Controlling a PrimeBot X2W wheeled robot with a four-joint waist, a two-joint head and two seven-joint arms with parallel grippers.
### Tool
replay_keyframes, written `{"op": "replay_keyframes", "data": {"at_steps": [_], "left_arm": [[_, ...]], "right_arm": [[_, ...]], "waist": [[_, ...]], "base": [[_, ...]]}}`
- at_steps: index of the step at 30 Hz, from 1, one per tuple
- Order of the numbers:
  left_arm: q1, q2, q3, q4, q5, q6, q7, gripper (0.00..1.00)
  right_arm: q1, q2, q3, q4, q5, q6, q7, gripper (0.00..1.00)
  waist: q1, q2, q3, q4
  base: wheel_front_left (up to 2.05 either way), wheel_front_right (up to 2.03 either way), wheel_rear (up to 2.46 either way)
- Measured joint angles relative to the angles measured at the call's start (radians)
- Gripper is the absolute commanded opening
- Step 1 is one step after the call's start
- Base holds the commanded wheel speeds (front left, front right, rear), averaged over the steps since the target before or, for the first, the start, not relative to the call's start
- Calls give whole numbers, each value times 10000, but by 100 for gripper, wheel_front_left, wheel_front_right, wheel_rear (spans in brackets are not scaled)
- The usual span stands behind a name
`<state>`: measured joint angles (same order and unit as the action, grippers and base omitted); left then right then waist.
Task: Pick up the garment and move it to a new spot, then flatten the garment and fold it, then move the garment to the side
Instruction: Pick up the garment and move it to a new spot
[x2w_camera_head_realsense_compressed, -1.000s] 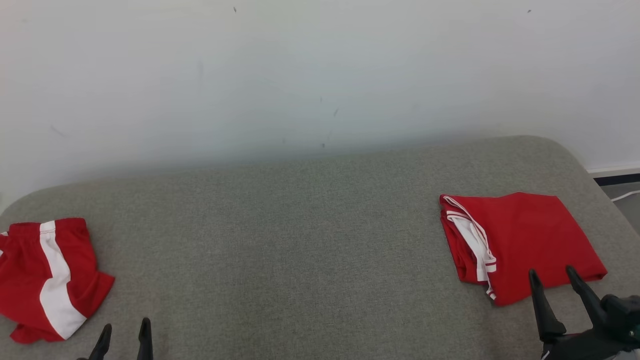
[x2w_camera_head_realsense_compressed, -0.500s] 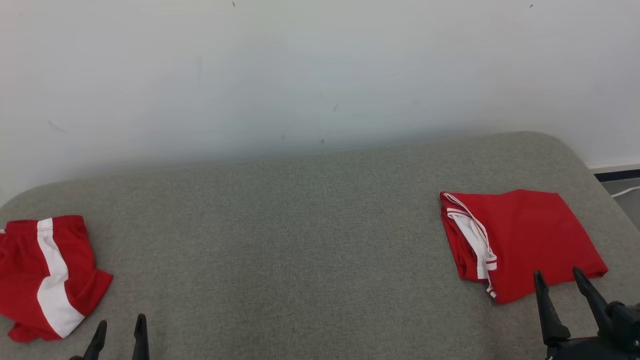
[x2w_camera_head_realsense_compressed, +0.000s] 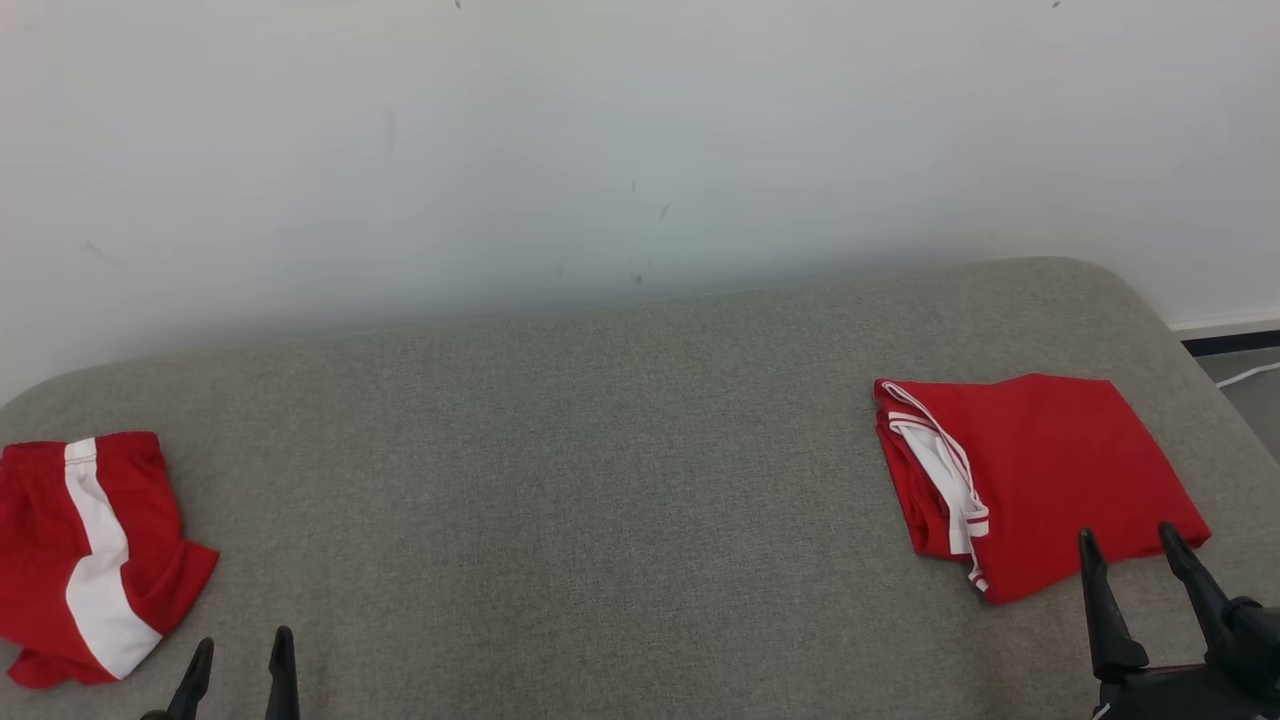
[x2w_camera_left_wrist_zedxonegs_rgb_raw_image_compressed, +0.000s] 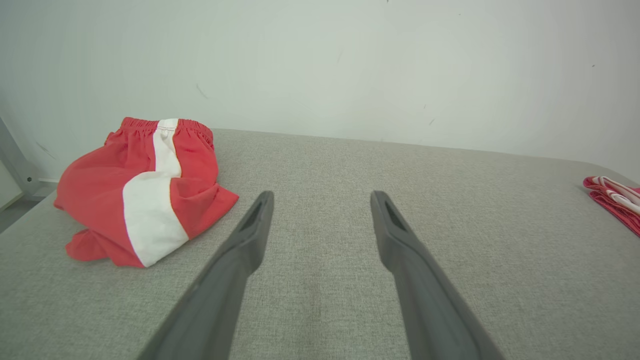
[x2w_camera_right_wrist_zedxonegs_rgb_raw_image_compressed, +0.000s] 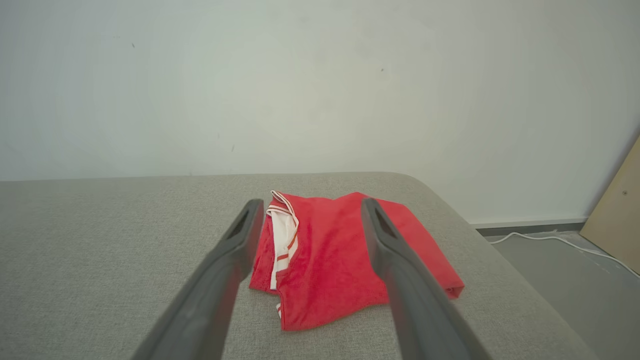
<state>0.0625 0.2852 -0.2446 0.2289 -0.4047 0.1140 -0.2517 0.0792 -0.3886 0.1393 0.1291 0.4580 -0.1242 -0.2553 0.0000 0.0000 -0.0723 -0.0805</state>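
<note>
Two red garments lie on the grey padded surface. Crumpled red shorts with a white stripe sit at the far left, up and to the left of my left gripper. In the left wrist view the shorts lie left of the open left gripper, apart from it. A folded red garment with white trim lies at the right. My right gripper is open, its fingertips just at that garment's near edge. In the right wrist view the folded garment shows between and beyond the open right gripper.
A white wall rises right behind the padded surface. The surface's rounded right edge drops to a grey floor with a white cable and a leaning wooden board. The folded garment's edge shows at the far right of the left wrist view.
The head view has shifted slightly, so everything sits a bit higher and further left. My right gripper has drifted a little to the right along the folded garment's near edge. Both grippers stay open.
</note>
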Motion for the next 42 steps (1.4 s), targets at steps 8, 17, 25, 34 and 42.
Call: {"op": "replay_keyframes", "data": {"at_steps": [8, 17, 25, 34, 42], "left_arm": [[0, -21, -6, -21, 13, 0, 0, 100], [-3, -25, -40, -44, 94, 0, 0, 100], [-30, 25, -136, -13, 249, 2, 21, 100], [-67, 155, -188, 65, 646, 13, 182, 100], [-94, 215, -111, 59, 744, 50, 313, 100]], "right_arm": [[170, 142, -144, -52, -249, -2, 0, 100], [288, 234, -362, -211, -412, -2, 0, 100], [457, 378, -464, -284, -550, 0, 0, 100], [625, 433, -623, -265, -552, 77, 0, 100], [791, 531, -709, -142, -556, 217, 0, 100]], "waist": [[0, 0, -31, -11], [0, 0, -23, 67], [0, 0, -46, 309], [0, 0, -99, 822], [0, 0, -121, 1599]], "base": [[0, 0, 0], [0, 0, 0], [0, 0, 0], [0, 0, 0], [0, 0, 0]]}}
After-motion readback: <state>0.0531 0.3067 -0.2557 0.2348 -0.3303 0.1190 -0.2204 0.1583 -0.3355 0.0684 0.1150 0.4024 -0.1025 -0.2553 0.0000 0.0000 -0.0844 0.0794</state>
